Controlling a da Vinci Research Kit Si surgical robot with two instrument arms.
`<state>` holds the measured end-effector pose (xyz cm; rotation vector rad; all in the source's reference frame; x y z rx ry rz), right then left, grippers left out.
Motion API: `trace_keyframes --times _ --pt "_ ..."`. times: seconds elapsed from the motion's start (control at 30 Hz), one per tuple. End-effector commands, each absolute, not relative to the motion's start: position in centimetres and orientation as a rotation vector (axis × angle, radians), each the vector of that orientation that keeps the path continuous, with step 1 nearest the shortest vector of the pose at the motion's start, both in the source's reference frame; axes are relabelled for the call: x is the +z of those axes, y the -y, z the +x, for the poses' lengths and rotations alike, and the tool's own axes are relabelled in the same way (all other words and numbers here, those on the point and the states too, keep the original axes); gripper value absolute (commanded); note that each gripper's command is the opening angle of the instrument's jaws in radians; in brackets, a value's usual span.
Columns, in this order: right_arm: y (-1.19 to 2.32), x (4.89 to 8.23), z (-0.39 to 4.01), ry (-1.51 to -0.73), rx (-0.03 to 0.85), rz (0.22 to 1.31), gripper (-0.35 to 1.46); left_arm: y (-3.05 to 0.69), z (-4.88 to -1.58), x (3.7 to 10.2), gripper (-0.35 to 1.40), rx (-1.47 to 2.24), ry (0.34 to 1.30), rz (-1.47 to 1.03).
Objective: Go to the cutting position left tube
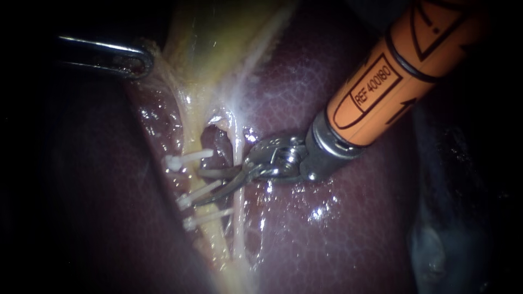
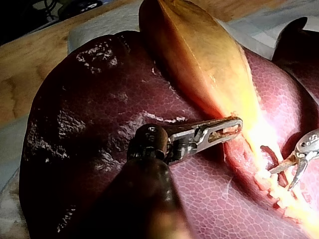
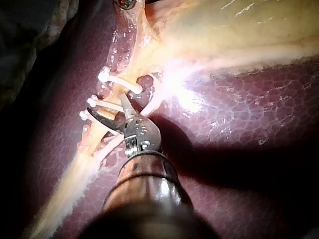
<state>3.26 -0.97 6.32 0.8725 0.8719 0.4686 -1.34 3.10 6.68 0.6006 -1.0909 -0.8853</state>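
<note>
**Right instrument** (image 1: 199, 188): enters from the upper right. Its orange sleeve (image 1: 392, 76) carries black printed markings. The two thin blades stand apart, reaching across the right tube (image 1: 238, 228) to the left tube (image 1: 211, 233). The upper blade lies between the top clip (image 1: 188, 159) and the middle clip (image 1: 197, 194). The lower blade lies along the middle clip. Contact with the tube cannot be confirmed.

**Left tube**: a yellowish strand running down from the gallbladder (image 1: 218, 38) over the liver (image 1: 327, 234). It carries three white clips, the lowest clip (image 1: 206, 218) nearest the view's bottom.

**Left instrument** (image 1: 143, 60): jaws clamped on the gallbladder's edge.

**Surroundings**: wooden bench (image 2: 20, 74) beyond the liver.
</note>
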Motion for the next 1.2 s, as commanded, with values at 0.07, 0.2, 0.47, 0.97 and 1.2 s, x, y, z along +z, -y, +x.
trace_keyframes --times 0.07,0.2,0.47,0.97,1.2 --pt "0.97 6.29 3.25 -0.872 0.468 0.874 1.29 -3.10 -1.34 6.68 -0.35 -0.885 1.091 0.601" --pt "0.98 6.14 3.22 -0.875 0.461 0.878 1.29 -3.10 -1.34 6.69 -0.35 -0.884 1.091 0.602" --pt "0.87 5.76 2.95 -0.890 0.450 0.859 1.27 -3.11 -1.33 6.69 -0.35 -0.884 1.091 0.602" --pt "0.76 5.78 2.72 -0.904 0.460 0.856 1.27 -3.11 -1.32 6.70 -0.35 -0.883 1.092 0.602" --pt "0.75 6.12 2.68 -0.907 0.452 0.864 1.27 -3.11 -1.33 6.70 -0.35 -0.883 1.092 0.602"
